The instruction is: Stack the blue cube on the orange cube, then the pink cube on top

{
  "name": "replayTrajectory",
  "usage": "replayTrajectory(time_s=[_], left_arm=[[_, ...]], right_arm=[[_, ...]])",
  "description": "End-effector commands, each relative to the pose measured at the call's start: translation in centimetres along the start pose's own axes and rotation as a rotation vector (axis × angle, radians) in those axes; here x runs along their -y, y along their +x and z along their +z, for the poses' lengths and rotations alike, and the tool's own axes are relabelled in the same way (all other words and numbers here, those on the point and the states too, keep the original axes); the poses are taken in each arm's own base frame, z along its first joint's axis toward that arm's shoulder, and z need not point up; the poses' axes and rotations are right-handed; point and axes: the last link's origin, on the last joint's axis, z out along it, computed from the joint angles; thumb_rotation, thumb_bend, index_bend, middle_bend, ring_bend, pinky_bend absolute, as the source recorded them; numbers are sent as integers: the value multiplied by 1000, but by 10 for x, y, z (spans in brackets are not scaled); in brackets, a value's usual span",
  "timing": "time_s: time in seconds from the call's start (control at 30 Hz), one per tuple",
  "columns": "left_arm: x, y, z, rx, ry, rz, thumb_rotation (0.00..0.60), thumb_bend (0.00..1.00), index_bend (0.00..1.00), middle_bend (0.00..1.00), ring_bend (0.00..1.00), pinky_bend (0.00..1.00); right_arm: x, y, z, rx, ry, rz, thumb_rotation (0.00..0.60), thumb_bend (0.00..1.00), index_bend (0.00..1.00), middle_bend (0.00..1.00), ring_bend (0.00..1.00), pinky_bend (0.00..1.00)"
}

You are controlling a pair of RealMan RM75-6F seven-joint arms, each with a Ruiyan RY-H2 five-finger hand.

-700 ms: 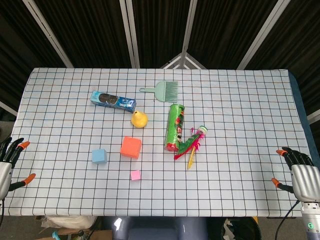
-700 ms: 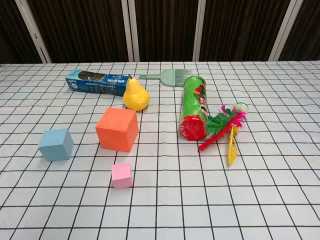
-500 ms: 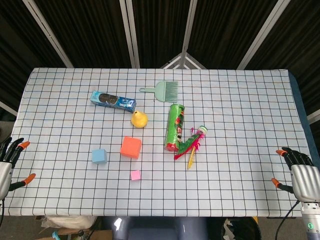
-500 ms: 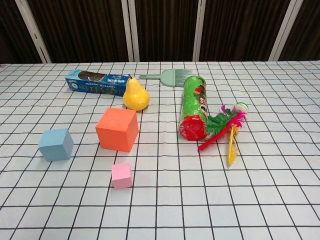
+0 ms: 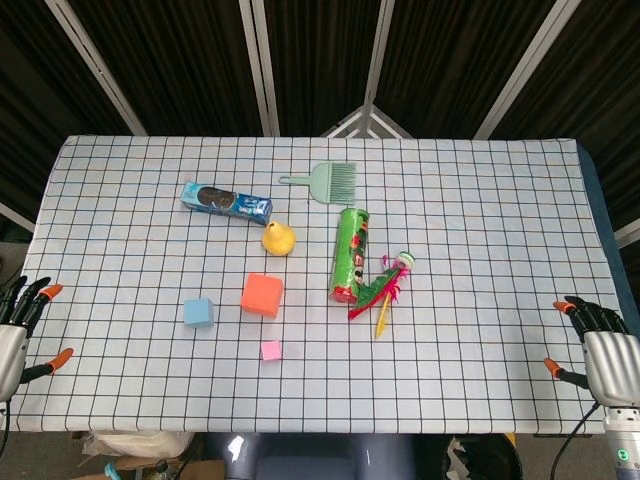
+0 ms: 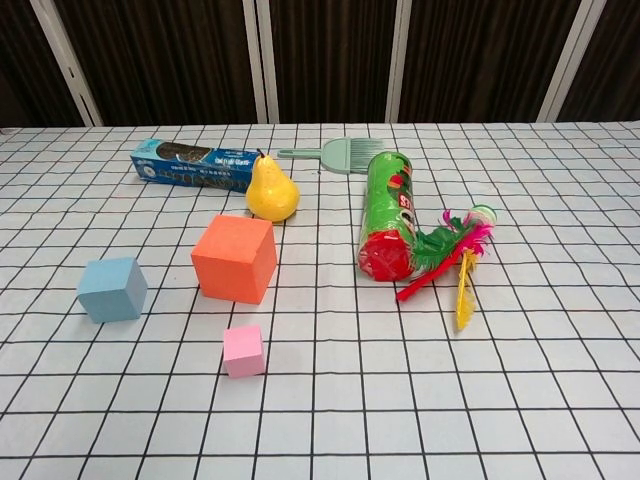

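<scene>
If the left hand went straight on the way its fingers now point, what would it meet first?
Probably nothing. In the head view the left hand sits at the table's near-left corner, fingers pointing up along the left edge of the table. The blue cube lies well to its right. Depth is unclear.

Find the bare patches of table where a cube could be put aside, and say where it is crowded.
Free: the cloth right of the feather toy, and the near strip before the pink cube. Crowded: the middle, around the orange cube, pear and green can.
</scene>
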Motion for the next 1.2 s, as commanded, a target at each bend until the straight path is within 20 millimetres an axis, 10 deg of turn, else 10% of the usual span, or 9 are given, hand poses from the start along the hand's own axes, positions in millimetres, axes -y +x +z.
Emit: replayTrajectory(time_s=[0.03, 0.5, 0.67, 1.2], left_arm=[[-2, 1, -1, -5, -8, 0, 600, 127, 150, 86, 10, 131], [-3, -6, 7, 23, 5, 8, 600, 127, 149, 84, 10, 136], [-34, -11, 38, 182, -48, -106, 600, 125, 138, 90, 13, 173], [-122, -4, 74, 172, -56, 3, 600, 98, 348, 785, 682, 843]], right_arm=[[0, 1, -1, 0, 1, 1, 600, 170, 251, 202, 194, 200], [-1, 1, -2, 2, -3, 17, 600, 170, 251, 202, 194, 199], [-6, 0, -1, 16, -15, 38, 600, 170, 251, 202, 194, 199], [-8, 2, -1, 19, 3, 75, 600, 169, 251, 202, 194, 199]])
